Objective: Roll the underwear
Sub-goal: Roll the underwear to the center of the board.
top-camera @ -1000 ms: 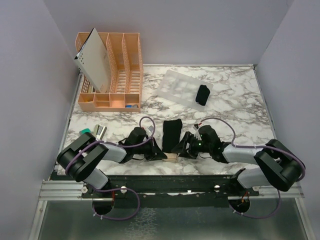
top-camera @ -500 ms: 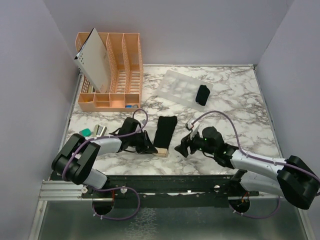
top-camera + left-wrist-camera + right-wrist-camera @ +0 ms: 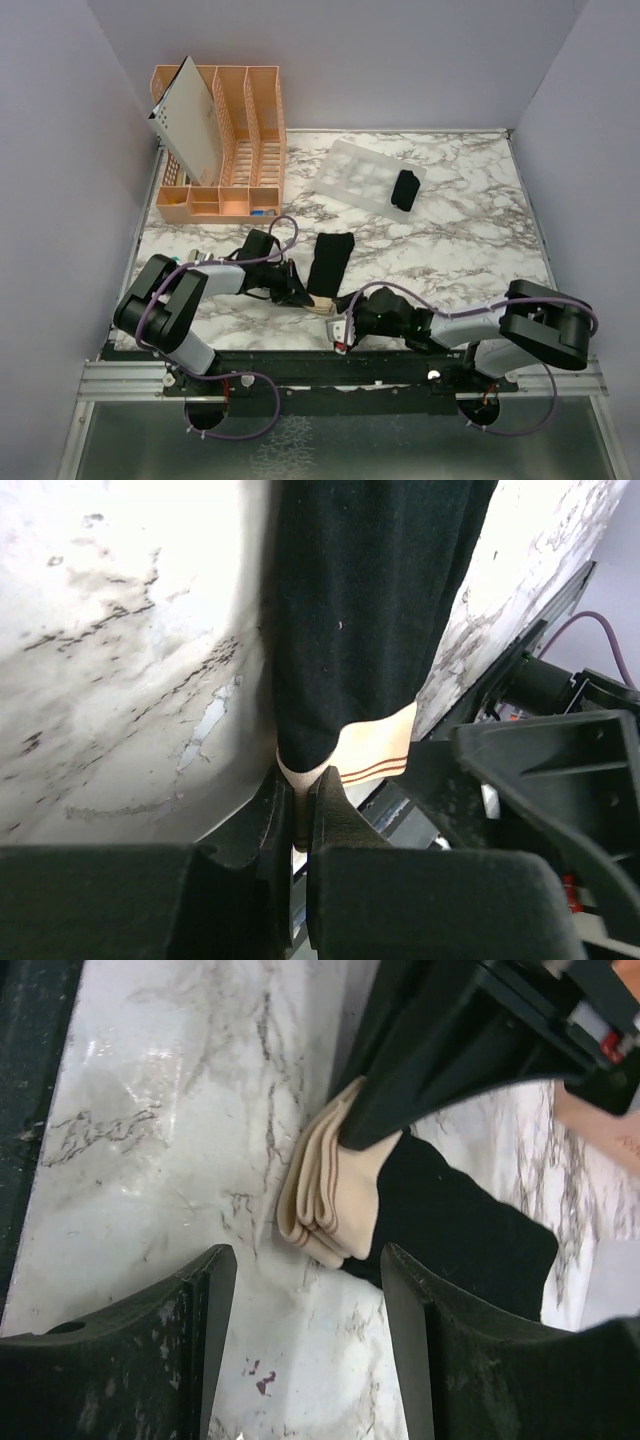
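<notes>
A folded strip of black underwear (image 3: 331, 260) lies near the table's front, its beige band (image 3: 322, 301) toward me. My left gripper (image 3: 303, 293) is shut on the band's left corner; in the left wrist view the band (image 3: 375, 752) is pinched between the jaws (image 3: 300, 805) below the black fabric (image 3: 370, 610). My right gripper (image 3: 344, 329) is open and low at the front edge, just short of the band. In its wrist view the folded band (image 3: 330, 1200) lies ahead of the open fingers (image 3: 305, 1335), touching neither. A second, rolled underwear (image 3: 405, 190) rests on a translucent tray (image 3: 355, 172).
A peach desk organiser (image 3: 235, 140) with a grey perforated panel (image 3: 190, 118) stands at the back left. Small green and metal items (image 3: 190, 263) lie near the left edge. The enclosure's walls close in the left, right and back sides.
My right arm has swung from the underwear's right side down to the front edge, now facing the band. The left gripper kept its hold and drew the underwear slightly left and away.
</notes>
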Robot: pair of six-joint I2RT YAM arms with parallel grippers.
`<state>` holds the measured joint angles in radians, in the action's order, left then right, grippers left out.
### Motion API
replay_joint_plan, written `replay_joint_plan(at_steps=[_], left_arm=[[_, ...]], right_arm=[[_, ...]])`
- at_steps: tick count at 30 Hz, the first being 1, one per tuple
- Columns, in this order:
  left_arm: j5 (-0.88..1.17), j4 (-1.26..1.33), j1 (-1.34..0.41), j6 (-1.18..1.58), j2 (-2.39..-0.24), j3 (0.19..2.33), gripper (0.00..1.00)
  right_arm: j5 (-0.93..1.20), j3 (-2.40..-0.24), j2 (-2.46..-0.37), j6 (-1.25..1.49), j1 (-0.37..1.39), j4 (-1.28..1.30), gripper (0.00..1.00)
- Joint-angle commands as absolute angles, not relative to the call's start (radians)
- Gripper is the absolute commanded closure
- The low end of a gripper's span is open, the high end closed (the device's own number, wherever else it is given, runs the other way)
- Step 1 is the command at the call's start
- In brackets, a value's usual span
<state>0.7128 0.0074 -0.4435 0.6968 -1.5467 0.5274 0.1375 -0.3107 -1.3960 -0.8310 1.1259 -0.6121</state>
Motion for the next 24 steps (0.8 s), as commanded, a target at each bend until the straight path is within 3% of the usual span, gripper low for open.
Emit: replay_joint_plan(at_steps=[1,9,18,24], left_arm=[[0.667,-0.086,-0.438,0.616,-1.618,0.520,1.00],[0.688,-0.068,-0.428,0.624,-1.641,0.515,1.00],[0.725,-0.044,-0.405,0.629,-1.670,0.529,1.00],[0.746,-0.034,-0.405,0.634,-1.678,0.525,1.00]], right_arm=[[0.058,-0.317,-1.483,-1.030,1.178,-0.731,0.37],[-0.068,-0.268,-1.622,-1.098,1.208,-0.938,0.40],[-0.016,-0.301,-1.456,-1.073,1.210,-0.639,0.42],[0.007,-0.321,-1.534,-1.075,1.211,-0.699,0.43]])
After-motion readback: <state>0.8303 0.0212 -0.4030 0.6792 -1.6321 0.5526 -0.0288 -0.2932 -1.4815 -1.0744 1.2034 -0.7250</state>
